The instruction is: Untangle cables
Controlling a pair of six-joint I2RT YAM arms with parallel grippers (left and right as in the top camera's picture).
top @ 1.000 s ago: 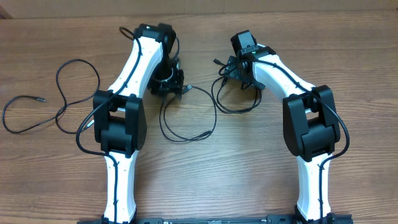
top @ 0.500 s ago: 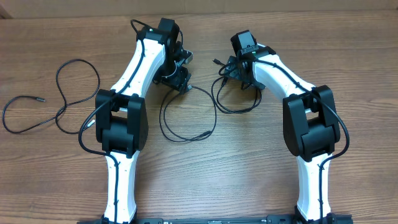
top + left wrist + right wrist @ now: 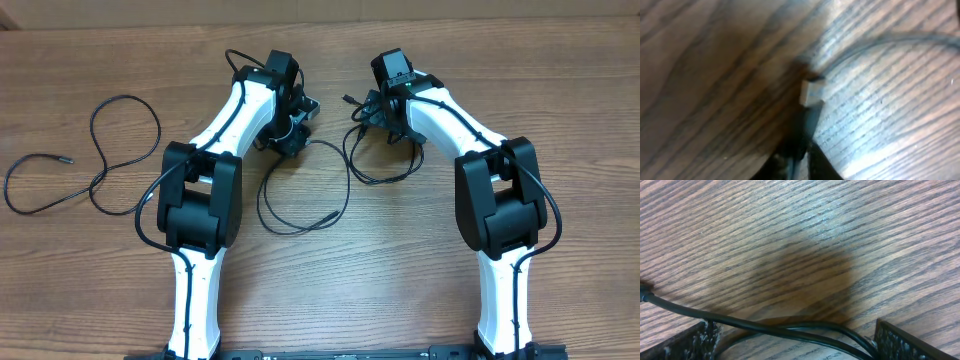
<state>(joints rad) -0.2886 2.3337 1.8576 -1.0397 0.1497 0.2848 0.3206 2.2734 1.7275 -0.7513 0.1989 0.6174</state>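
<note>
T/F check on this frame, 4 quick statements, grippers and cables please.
1. The right gripper is open, with the right-side cable running across the table between its fingers. True.
2. The left gripper is wide open over bare wood. False: in the blurred wrist view it looks closed on the middle cable, just behind its silver plug.
3. The far-left cable lies loose, with neither gripper touching it. True.
4. The table is bare metal. False: it is wood grain.
</note>
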